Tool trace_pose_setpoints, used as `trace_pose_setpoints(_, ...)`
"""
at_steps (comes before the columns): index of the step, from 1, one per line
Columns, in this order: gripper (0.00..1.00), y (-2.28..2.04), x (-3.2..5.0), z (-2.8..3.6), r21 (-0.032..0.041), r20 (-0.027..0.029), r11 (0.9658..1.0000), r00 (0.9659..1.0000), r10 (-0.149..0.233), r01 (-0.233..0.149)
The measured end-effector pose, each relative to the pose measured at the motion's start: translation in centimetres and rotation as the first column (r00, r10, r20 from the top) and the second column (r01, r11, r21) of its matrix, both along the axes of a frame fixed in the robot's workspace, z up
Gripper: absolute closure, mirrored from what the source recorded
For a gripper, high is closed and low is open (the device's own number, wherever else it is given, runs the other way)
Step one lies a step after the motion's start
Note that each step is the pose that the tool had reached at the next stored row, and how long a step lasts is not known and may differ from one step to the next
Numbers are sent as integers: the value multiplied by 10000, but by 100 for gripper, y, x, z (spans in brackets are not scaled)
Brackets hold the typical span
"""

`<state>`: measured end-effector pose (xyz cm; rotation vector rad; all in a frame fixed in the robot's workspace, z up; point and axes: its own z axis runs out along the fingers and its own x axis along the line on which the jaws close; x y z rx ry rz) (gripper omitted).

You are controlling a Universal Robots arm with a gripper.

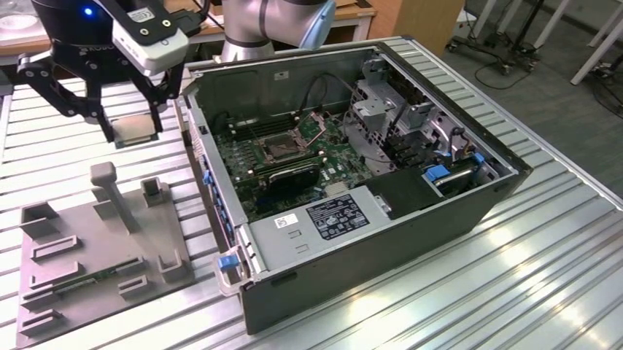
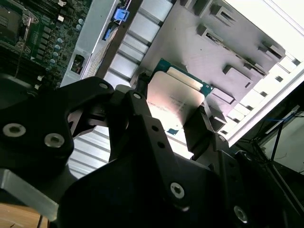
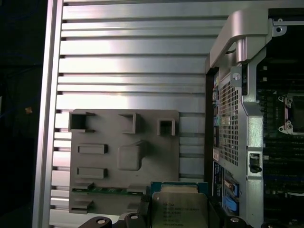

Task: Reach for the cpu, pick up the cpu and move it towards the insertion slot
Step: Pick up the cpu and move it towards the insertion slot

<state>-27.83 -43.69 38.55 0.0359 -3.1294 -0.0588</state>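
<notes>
The cpu (image 1: 134,130), a small square chip with a pale silvery top, hangs in the air above the slatted table, off the case's open side toward the exterior view's left. My gripper (image 1: 130,125) is shut on the cpu, with a black finger on each of two opposite edges. Both wrist views show the cpu (image 2: 173,102) (image 3: 179,206) clamped between the fingers (image 2: 198,130), with its green rim visible. The insertion slot (image 1: 277,148) is a silver-framed socket with a dark centre on the green board inside the open case. It also appears as the socket (image 2: 12,19) (image 3: 295,114) in both wrist views.
The grey tray (image 1: 68,222) (image 3: 109,137) lies on the table below the gripper, with upright posts and a green memory stick (image 1: 87,279). The case wall (image 1: 200,157) stands between the cpu and the board. Drive cages (image 1: 389,117) and a power supply (image 1: 322,215) crowd the case.
</notes>
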Motion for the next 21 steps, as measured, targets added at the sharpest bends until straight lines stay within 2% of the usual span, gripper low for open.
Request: trace_pose_setpoints(21, 45, 0, 201, -2, 0, -2, 10000, 10000, 0, 0)
